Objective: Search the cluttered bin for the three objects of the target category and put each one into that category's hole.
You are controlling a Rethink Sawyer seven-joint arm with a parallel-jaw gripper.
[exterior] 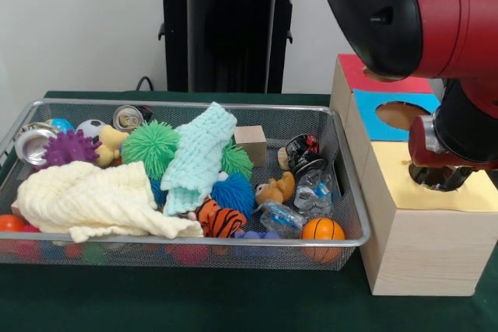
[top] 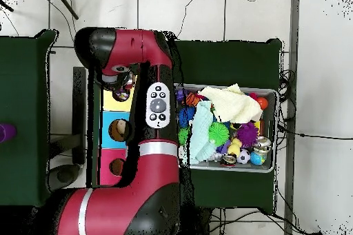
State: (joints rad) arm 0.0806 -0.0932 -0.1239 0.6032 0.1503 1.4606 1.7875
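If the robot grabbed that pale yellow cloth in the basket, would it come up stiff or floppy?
Probably floppy: the yellow cloth lies in soft folds, draped over toys. It looks light and would likely sag from the pinch point. A trailing edge might drag the tiger toy beside it.

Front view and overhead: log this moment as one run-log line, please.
arm: over wooden box | gripper: at yellow hole, fingers hidden | bin: cluttered, cloths on top

Beside my glossy red plastic arm shell (exterior: pixel 451 5) sit a silvery wire-mesh metal bin (exterior: pixel 342 192), a matt pale wooden box (exterior: pixel 420 254), and a soft, ribbed cream cloth (exterior: pixel 93 200).
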